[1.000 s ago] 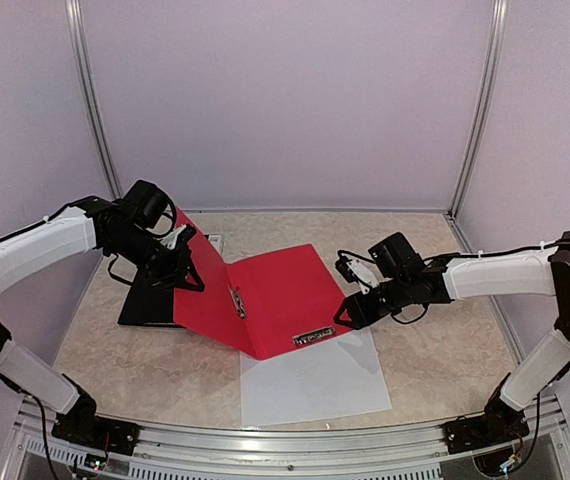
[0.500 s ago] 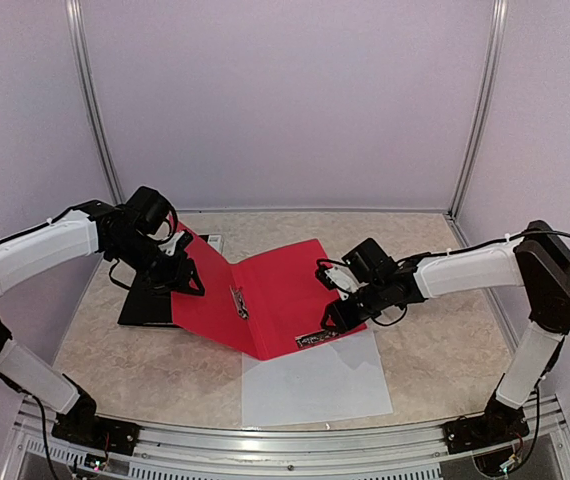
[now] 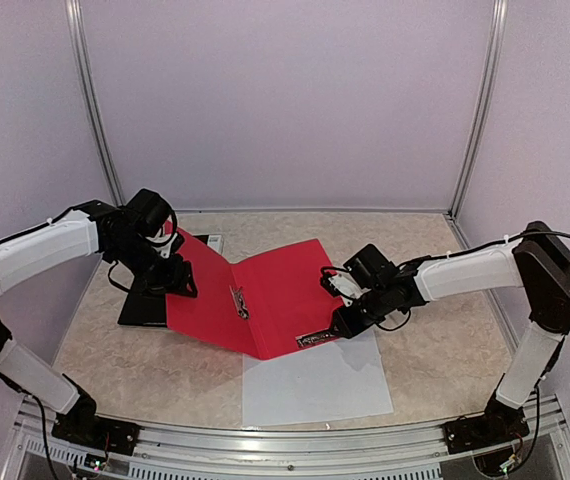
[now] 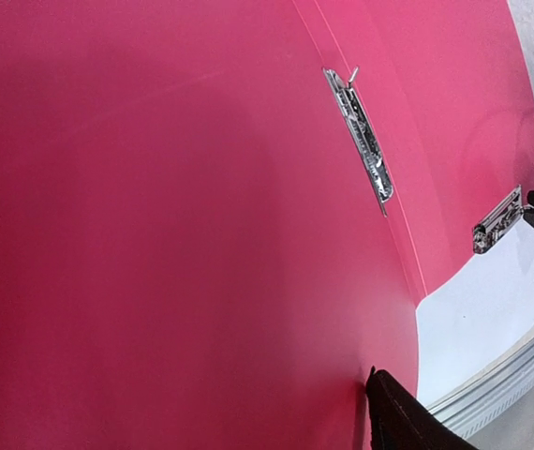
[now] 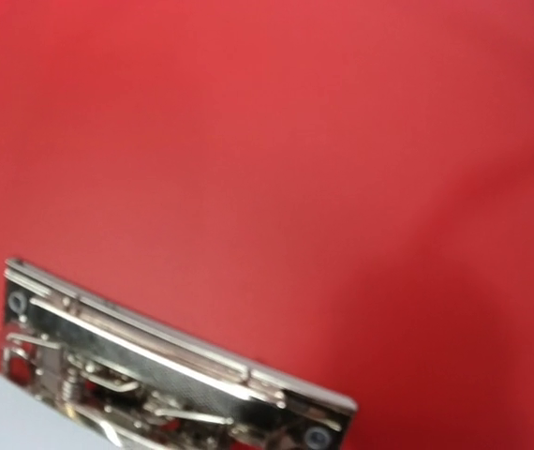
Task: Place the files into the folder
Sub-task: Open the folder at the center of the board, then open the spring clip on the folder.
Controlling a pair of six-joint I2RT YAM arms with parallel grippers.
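Observation:
The red folder (image 3: pixel 265 290) lies open on the table, its left cover still tilted up a little. A metal spine clip (image 3: pixel 237 300) runs along the fold, and a metal clamp (image 3: pixel 314 338) sits at the right cover's near corner. One white sheet of the files (image 3: pixel 315 385) lies flat on the table, partly under the folder's near edge. My left gripper (image 3: pixel 177 280) is at the left cover's outer edge. Only one dark fingertip (image 4: pixel 398 422) shows, right at the edge of the cover (image 4: pixel 155 234). My right gripper (image 3: pixel 345 315) is at the right cover's edge beside the clamp (image 5: pixel 155 375); its fingers are hidden.
A black board (image 3: pixel 143 305) lies under the folder's left cover, with a sliver of white paper (image 3: pixel 212 239) beyond it. Grey walls enclose the table on three sides. A metal rail (image 3: pixel 295 445) runs along the near edge.
The left cover has sunk lower as my left gripper opened and dropped with it. My right gripper moved down a little at the right cover's edge by the clamp.

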